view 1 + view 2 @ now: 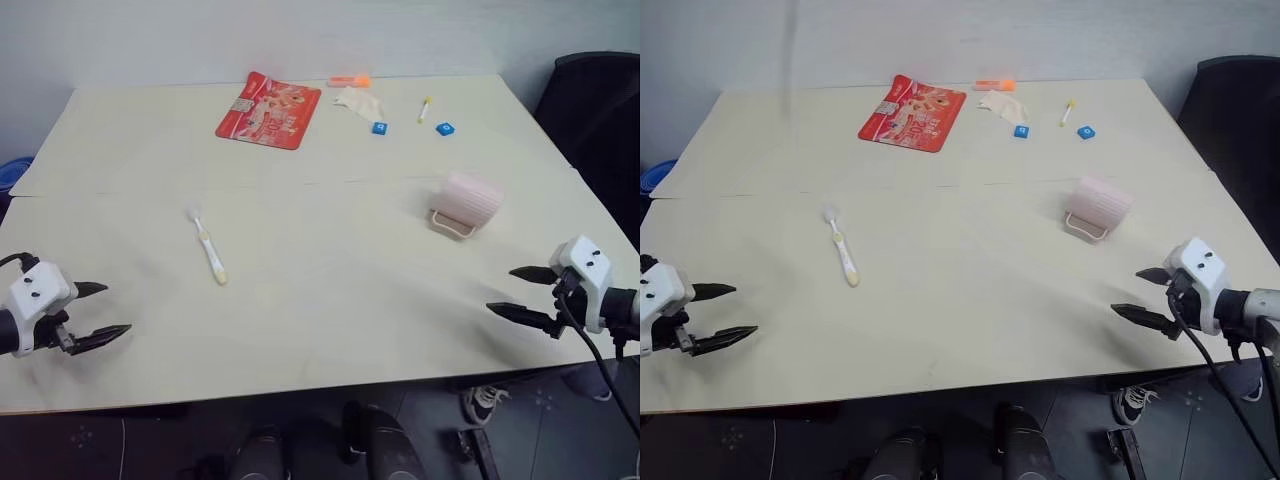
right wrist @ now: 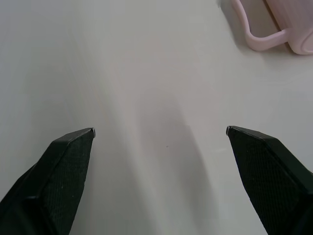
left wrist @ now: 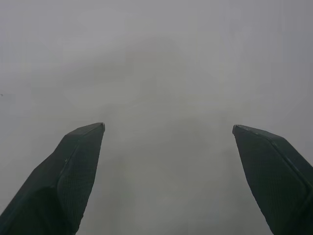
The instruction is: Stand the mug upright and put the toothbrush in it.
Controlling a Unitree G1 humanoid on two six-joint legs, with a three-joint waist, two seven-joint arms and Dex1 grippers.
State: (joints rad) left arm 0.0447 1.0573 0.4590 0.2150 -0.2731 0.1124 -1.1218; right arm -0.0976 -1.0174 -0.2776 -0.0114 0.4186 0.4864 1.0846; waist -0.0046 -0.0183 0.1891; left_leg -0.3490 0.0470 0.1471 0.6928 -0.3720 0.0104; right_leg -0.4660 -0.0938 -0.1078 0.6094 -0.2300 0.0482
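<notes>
A pale table (image 1: 300, 300) carries the mug (image 1: 468, 200) on its side at the right, handle toward the near edge. The toothbrush (image 1: 208, 248) lies left of centre, its long axis running from far to near, bristles at the far end. The left gripper (image 1: 100, 312) and right gripper (image 1: 520, 292) hover wide apart and empty, well clear of both.

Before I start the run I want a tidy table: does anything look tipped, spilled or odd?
The pale pink ribbed mug lies tipped on its side, its loop handle against the cream table. Nothing looks spilled. The yellow-handled toothbrush lies flat, well apart from it.
</notes>
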